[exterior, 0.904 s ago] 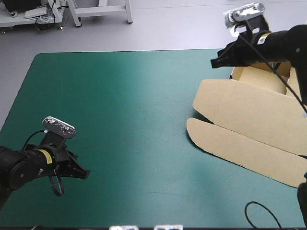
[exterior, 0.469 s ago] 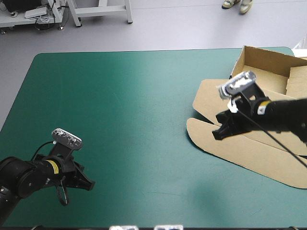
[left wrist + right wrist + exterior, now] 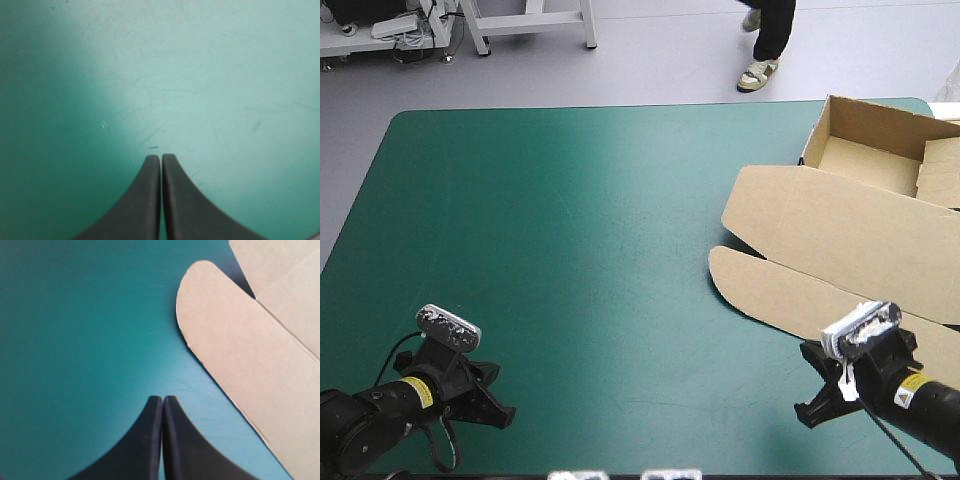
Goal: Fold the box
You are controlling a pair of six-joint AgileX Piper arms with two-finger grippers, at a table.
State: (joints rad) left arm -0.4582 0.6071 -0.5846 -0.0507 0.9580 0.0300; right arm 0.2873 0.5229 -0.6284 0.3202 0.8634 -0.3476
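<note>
Two closed: left pincer point(image 3: 161, 157), right pincer point(image 3: 163, 398); box point(image 3: 840, 235) open; label point(image 3: 912, 382) text unclear.

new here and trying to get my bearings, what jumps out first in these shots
The brown cardboard box at the table's far right corner stands out: an open tray, its lid flat on the teal-green table cover. The black left gripper and right gripper, both shut and empty, hover over the near corners, the right one beside the lid's rounded flap.
</note>
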